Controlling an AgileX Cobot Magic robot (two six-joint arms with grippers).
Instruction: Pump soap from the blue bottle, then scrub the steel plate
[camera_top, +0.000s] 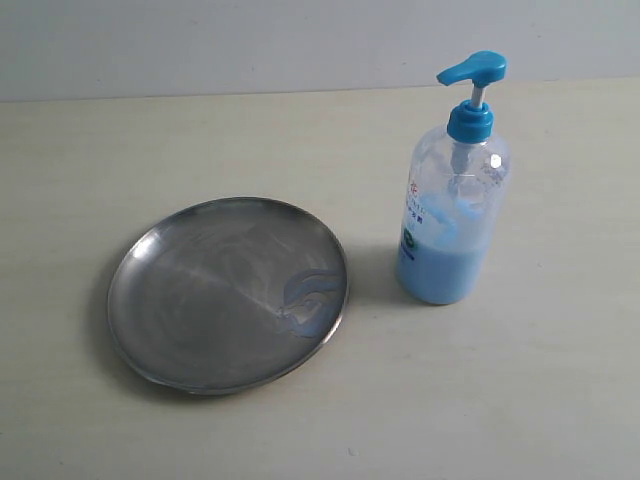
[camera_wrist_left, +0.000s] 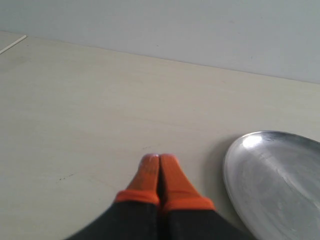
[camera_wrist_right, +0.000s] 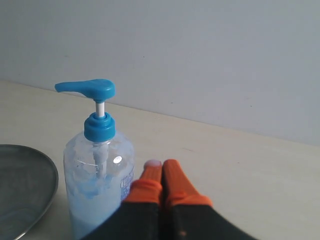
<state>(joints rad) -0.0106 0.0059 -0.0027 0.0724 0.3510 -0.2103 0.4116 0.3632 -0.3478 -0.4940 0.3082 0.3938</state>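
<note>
Marking steel plate (camera_top: 180, 290): soap smear (camera_top: 305, 298), exterior-only

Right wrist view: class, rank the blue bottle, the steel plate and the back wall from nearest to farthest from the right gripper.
Measured from the shut right gripper:
1. blue bottle: standing close beside the gripper.
2. steel plate: lying on the table, on the bottle's other side.
3. back wall: beyond the table's far edge, behind everything else.

Left gripper (camera_wrist_left: 159, 159), orange fingers (camera_wrist_left: 175, 180) pressed together, above pale worktop (camera_wrist_left: 90, 115); steel plate (camera_wrist_left: 280, 185) just beside.
</note>
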